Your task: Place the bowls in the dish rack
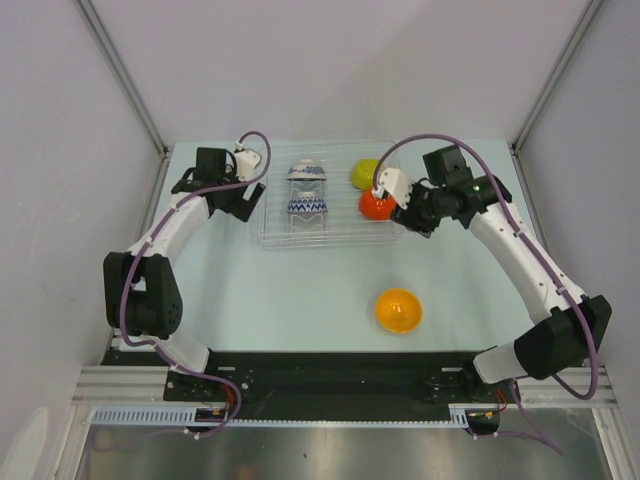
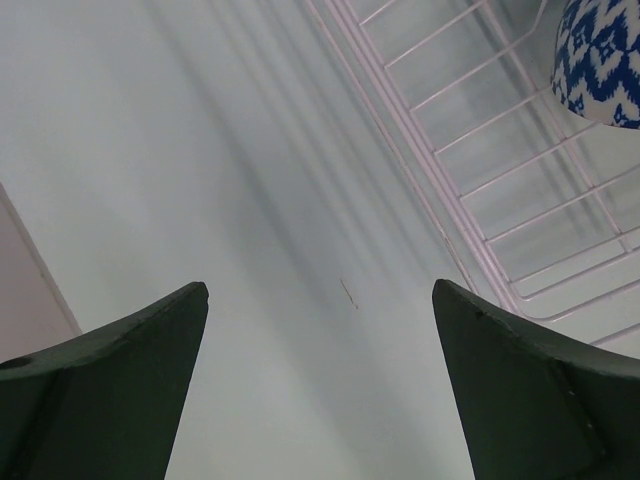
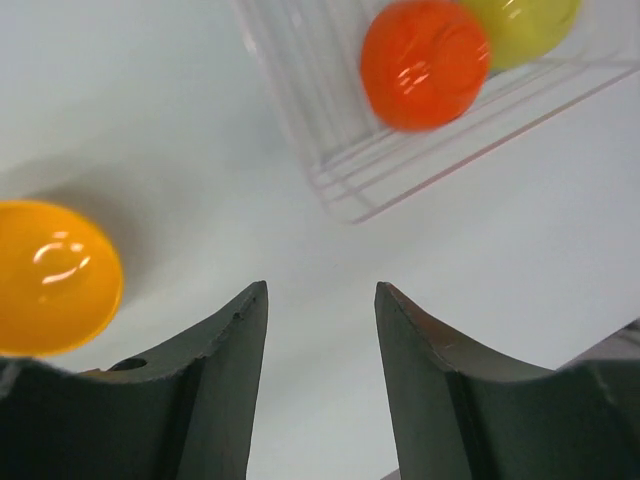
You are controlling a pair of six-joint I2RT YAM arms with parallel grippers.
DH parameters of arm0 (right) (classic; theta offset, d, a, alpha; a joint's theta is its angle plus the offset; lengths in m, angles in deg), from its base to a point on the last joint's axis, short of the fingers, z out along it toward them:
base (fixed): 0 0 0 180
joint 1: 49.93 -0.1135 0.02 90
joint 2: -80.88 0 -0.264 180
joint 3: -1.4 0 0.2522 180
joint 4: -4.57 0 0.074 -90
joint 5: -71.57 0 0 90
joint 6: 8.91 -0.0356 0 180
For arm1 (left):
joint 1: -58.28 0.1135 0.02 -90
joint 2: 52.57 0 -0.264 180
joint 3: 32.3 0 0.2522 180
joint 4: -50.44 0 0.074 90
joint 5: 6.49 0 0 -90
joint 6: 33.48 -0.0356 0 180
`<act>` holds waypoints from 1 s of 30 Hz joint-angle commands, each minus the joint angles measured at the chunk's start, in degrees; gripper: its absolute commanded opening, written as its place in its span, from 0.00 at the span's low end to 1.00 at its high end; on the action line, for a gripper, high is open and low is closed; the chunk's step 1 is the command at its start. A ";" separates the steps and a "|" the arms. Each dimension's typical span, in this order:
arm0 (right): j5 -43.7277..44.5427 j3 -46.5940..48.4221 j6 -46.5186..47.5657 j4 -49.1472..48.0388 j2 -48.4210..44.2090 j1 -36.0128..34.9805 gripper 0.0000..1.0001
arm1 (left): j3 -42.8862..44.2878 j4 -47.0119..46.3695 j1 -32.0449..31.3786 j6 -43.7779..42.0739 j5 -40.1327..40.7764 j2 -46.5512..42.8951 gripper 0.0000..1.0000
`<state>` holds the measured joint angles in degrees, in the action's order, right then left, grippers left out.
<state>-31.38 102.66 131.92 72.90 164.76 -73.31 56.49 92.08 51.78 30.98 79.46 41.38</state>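
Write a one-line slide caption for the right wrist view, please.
Open right claw over the table; red bowl and yellow-green bowl in the rack, orange bowl outside.

Glossy smooth orange bowl (image 1: pixel 398 309), white wire dish rack (image 1: pixel 340 233); matt pale table (image 1: pixel 280 300)

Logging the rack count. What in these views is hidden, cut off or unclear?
Left wrist: patterned bowl cut off by the top-right corner.
Right wrist: orange bowl cut by left edge, yellow-green bowl by top edge.
Top: right hand covers the right end of the rack.
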 commanded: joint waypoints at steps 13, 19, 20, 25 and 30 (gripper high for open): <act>-4.28 -25.10 -2.05 -1.30 -5.13 1.75 0.50 | -2.16 -3.89 1.93 -1.79 8.01 -0.70 1.00; -5.86 -27.21 -2.58 -3.59 -3.11 1.67 0.50 | -1.20 -3.97 3.69 -2.23 9.68 0.97 1.00; -5.77 -27.56 -2.49 -3.68 -3.02 1.58 0.50 | -1.20 -3.89 3.78 -2.23 9.59 1.06 1.00; -6.82 -29.23 -2.58 -4.21 -2.14 1.05 0.50 | -1.46 -4.32 4.04 -1.27 6.35 -0.34 1.00; -7.96 -29.67 -2.66 -3.85 -1.87 -0.09 0.50 | -0.15 -3.62 4.04 0.48 2.92 -1.58 1.00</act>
<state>-36.93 73.14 130.17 69.95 163.01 -72.48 54.37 88.98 55.47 29.78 86.17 42.41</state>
